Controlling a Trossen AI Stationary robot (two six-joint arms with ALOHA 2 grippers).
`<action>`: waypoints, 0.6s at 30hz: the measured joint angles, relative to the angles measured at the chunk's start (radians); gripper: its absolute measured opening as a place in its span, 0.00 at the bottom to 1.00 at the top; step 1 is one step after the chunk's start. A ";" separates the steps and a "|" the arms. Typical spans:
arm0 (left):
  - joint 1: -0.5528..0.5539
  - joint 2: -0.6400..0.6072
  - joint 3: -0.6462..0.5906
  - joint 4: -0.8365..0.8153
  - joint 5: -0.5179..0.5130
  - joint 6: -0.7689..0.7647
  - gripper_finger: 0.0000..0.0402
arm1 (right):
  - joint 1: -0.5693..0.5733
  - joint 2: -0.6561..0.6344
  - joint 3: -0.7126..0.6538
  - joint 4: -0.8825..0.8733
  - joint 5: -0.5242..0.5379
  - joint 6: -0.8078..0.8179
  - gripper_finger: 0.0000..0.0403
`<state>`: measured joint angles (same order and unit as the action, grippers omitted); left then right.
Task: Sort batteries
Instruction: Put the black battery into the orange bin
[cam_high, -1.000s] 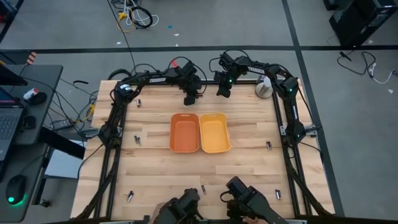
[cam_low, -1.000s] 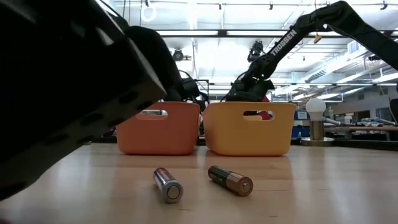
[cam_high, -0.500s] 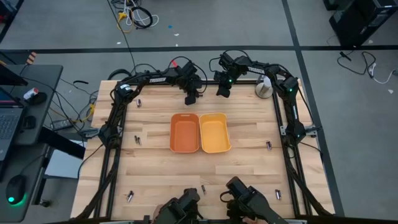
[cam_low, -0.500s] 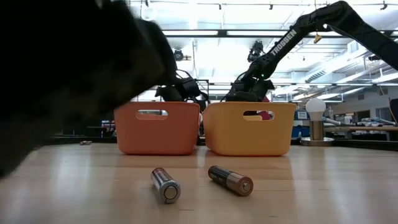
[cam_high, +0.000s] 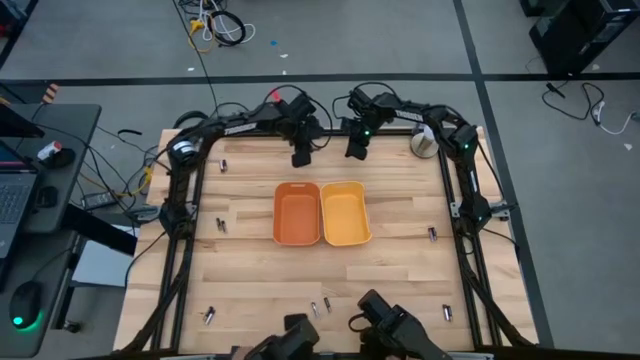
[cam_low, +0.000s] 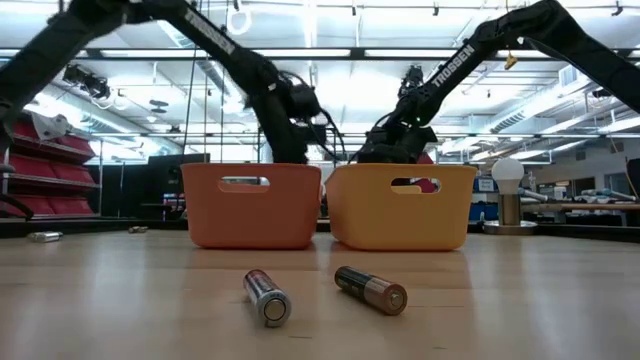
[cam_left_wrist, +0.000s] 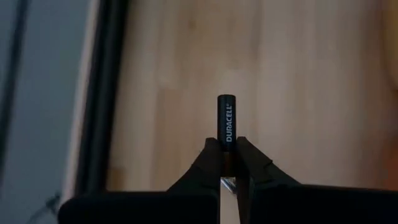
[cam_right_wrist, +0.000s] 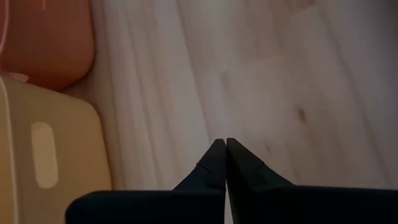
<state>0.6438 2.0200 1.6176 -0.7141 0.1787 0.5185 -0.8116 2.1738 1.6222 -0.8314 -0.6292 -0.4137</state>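
Your left gripper (cam_left_wrist: 227, 163) is clamped on a dark battery marked Duracell (cam_left_wrist: 226, 121), which sticks out past the fingertips over the bare wood near the table's dark edge rail; in the overhead picture that gripper (cam_high: 300, 157) sits at upper centre, just above the orange tray (cam_high: 297, 212). You can see two loose batteries low in the middle of the table-level frame, one silvery (cam_low: 267, 296) and one dark with a copper end (cam_low: 370, 289), lying apart from each other in front of the trays. More batteries are scattered across the overhead frame: at left (cam_high: 221, 224), upper left (cam_high: 224, 165), lower left (cam_high: 209, 316), right (cam_high: 432, 234) and lower right (cam_high: 447, 312). Your right gripper (cam_right_wrist: 222, 155) is pressed shut on nothing, over the wood beside the yellow tray (cam_high: 345, 213), just right of the left one in the overhead picture.
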 joint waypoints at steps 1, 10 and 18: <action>-0.005 -0.015 0.000 -0.036 0.003 -0.012 0.02 | 0.007 0.000 0.000 0.000 0.000 0.000 0.00; -0.074 -0.178 -0.085 -0.237 0.016 -0.104 0.01 | 0.051 0.000 0.000 0.002 -0.001 0.000 0.00; -0.193 -0.363 -0.238 -0.232 -0.028 -0.246 0.01 | 0.097 0.000 0.000 0.008 -0.003 0.002 0.00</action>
<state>0.4508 1.6570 1.3799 -0.9464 0.1503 0.2723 -0.7147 2.1735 1.6222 -0.8238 -0.6319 -0.4122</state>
